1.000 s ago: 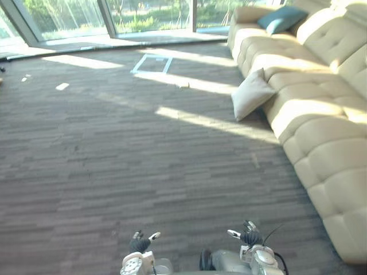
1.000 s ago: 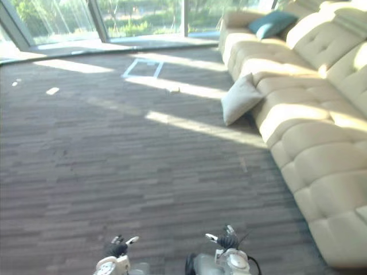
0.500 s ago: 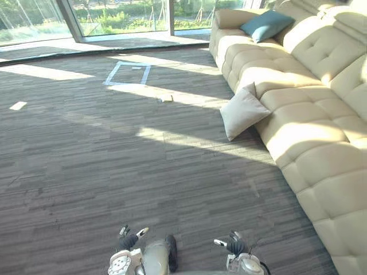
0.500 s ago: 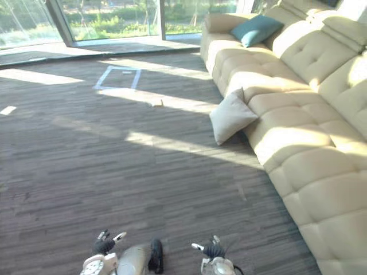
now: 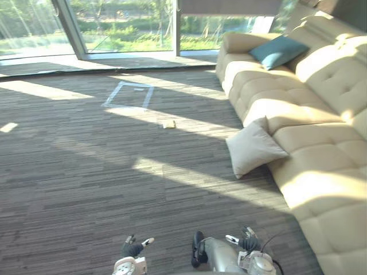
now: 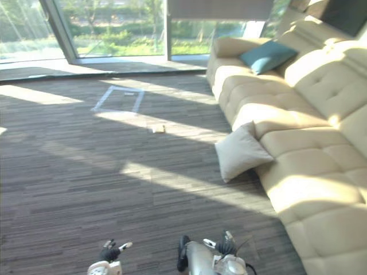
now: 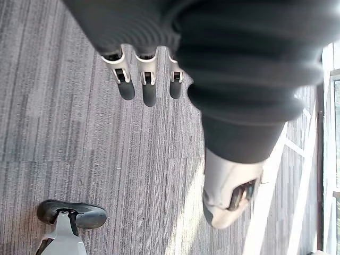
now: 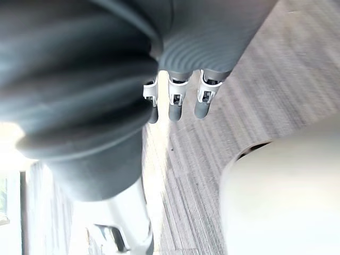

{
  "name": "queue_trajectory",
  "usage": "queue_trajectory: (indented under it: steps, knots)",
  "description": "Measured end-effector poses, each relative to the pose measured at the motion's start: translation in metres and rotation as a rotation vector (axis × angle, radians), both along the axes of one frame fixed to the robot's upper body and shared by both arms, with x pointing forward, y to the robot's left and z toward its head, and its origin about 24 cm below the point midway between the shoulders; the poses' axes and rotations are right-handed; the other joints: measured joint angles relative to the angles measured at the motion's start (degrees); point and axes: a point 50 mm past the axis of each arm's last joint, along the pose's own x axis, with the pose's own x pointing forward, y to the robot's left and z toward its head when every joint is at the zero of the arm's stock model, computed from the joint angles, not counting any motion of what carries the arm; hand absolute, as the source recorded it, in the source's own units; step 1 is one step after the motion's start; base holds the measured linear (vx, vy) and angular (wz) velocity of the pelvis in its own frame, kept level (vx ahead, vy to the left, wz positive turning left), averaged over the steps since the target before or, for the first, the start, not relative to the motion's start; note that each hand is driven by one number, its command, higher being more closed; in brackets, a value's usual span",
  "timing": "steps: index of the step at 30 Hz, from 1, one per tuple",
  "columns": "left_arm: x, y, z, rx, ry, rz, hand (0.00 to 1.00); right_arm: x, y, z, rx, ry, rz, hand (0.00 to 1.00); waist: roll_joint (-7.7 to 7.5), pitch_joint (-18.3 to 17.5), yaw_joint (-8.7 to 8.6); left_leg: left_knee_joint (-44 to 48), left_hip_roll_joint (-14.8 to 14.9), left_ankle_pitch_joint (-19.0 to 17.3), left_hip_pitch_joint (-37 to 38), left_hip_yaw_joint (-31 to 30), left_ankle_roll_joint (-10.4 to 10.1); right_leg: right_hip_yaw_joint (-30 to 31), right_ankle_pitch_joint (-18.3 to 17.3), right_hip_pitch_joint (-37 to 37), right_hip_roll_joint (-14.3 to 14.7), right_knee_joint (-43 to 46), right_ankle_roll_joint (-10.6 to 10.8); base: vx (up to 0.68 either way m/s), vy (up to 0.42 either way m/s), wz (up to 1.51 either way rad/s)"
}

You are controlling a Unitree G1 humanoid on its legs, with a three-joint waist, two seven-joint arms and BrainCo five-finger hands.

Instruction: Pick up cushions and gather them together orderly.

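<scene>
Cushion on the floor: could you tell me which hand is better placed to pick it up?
Right, probably. The cushion leans on the sofa, ahead on the robot's right, nearer the right hand than the left hand; both hang open and empty.

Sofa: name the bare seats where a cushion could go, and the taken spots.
The sofa seats from the teal cushion toward the near end lie bare. The far seat by the armrest is taken by that teal cushion. The cream cushion leans on the sofa front, on the carpet.

Left hand (image 7: 226, 178), fingers (image 7: 149, 91) straight, above grey striped carpet (image 7: 79, 149)
</scene>
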Motion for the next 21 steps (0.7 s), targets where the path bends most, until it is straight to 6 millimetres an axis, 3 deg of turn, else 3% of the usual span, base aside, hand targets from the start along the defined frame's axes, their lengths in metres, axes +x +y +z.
queue_trajectory:
  steps: [1, 2, 5, 7, 8, 11, 13, 14, 15, 16, 17, 18, 19, 21]
  knots:
    - [0.0, -0.001, 0.0, -0.006, -0.001, 0.013, 0.0, 0.0, 0.001, 0.0, 0.004, 0.004, 0.001, 0.0, 0.27, 0.15, 0.13, 6.31, 1.68, 0.09, -2.28, 0.6, -0.11, 0.44, -0.38, 2.8, 1.35, -1.77, -0.34, 0.68, -0.157, -0.26]
    - [0.002, 0.006, 0.002, 0.013, -0.013, 0.013, 0.0, 0.001, 0.009, -0.002, 0.024, 0.007, 0.001, 0.0, -0.56, 1.03, 0.28, 15.2, 4.31, -0.62, -6.18, 2.18, 0.58, 1.4, -1.25, 9.35, 2.77, -5.55, -0.94, 0.65, -0.158, -0.26]
    - [0.008, 0.015, 0.007, 0.042, -0.042, 0.005, 0.0, -0.003, 0.023, -0.006, 0.067, 0.034, 0.0, 0.0, -2.77, 1.01, 1.97, 16.71, 5.61, -2.3, -15.81, 4.99, 1.95, 5.17, -2.98, 17.99, 2.99, -11.32, -1.03, 0.55, -0.157, -0.52]
    - [0.01, 0.013, 0.009, 0.04, -0.057, 0.0, 0.0, -0.001, 0.025, -0.006, 0.072, 0.033, -0.005, 0.0, -2.47, 1.11, 2.81, 9.92, 4.79, -3.44, -21.51, 5.38, 2.71, 7.66, -3.76, 21.41, 2.96, -12.97, -0.44, 0.41, -0.029, -0.68]
    - [0.009, 0.012, 0.008, 0.037, -0.059, 0.01, 0.0, -0.002, 0.026, -0.007, 0.073, 0.039, -0.007, 0.0, -2.12, 1.17, 3.21, 1.28, 3.19, -3.43, -23.51, 4.95, 2.74, 10.23, -4.57, 23.37, 2.56, -13.74, 0.4, 0.47, 0.095, -0.81]
    - [0.006, 0.01, 0.009, 0.034, -0.067, 0.024, 0.0, 0.0, 0.026, -0.006, 0.07, 0.037, -0.004, 0.0, -2.09, 0.88, 3.91, -18.02, -1.59, -0.12, -25.57, 0.44, -0.16, 16.38, -8.72, 25.47, 0.6, -13.91, 2.38, 0.44, 0.188, -1.1]
    - [0.004, 0.011, 0.01, 0.041, -0.078, 0.023, 0.0, -0.006, 0.027, -0.008, 0.071, 0.051, -0.001, 0.0, -2.24, 0.51, 3.99, -20.43, -1.3, 2.47, -25.56, 0.44, 3.07, 19.67, -12.09, 26.86, 0.13, -12.12, 3.91, 0.5, 0.289, -1.2]
    - [0.002, 0.016, 0.01, 0.054, -0.075, 0.024, 0.0, -0.013, 0.029, -0.011, 0.071, 0.072, 0.002, 0.0, -3.81, -1.03, 4.25, -18.71, -1.92, 6.29, -25.29, 1.79, 3.72, 21.92, -15.03, 26.55, -1.21, -9.12, 5.83, 0.49, 0.262, -0.82]
    - [0.002, 0.018, 0.01, 0.06, -0.073, 0.022, 0.0, -0.015, 0.03, -0.011, 0.071, 0.077, 0.007, 0.0, -4.27, -1.57, 4.25, -18.09, -2.21, 7.05, -25.13, 2.45, 3.79, 22.32, -15.77, 26.11, -1.84, -7.74, 7.05, 0.76, 0.354, -0.99]
    - [0.003, 0.026, 0.011, 0.081, -0.067, 0.018, 0.0, -0.019, 0.034, -0.013, 0.074, 0.089, 0.028, 0.0, -6.7, -2.17, 4.32, -16.55, -2.78, 4.52, -23.92, 5.44, 5.07, 22.81, -16.59, 22.5, -3.37, 1.37, 9.55, 0.63, 0.281, -0.85]
    - [0.004, 0.029, 0.011, 0.09, -0.061, 0.014, 0.0, -0.019, 0.038, -0.012, 0.082, 0.086, 0.035, 0.0, -7.48, -2.04, 4.3, -16.27, -2.54, 2.52, -22.23, 7.26, 6.22, 22.52, -14.75, 18.22, -3.82, 11.77, 13.76, 0.6, 0.283, -0.84]
    - [0.004, 0.03, 0.01, 0.092, -0.057, 0.012, 0.0, -0.018, 0.04, -0.012, 0.087, 0.081, 0.034, 0.0, -7.63, -2.0, 4.26, -16.24, -2.53, 1.58, -21.27, 7.69, 6.33, 21.94, -13.13, 16.28, -4.01, 16.15, 15.68, 0.51, 0.272, -0.65]
    - [0.005, 0.03, 0.008, 0.09, -0.035, 0.01, 0.0, -0.016, 0.039, -0.011, 0.084, 0.071, 0.034, 0.0, -7.13, -1.52, 4.11, -17.03, -2.5, -0.77, -17.1, 8.72, 6.9, 18.71, -12.84, 12.83, -5.55, 25.0, 16.12, 0.57, 0.286, -0.51]
    - [0.003, 0.027, 0.006, 0.086, -0.017, 0.012, 0.0, -0.015, 0.039, -0.01, 0.084, 0.064, 0.037, 0.0, -6.7, -1.13, 3.9, -19.24, -2.33, -3.32, -10.68, 10.49, 7.37, 13.52, -13.39, 10.5, -7.56, 30.14, 15.07, 0.47, 0.199, -0.44]
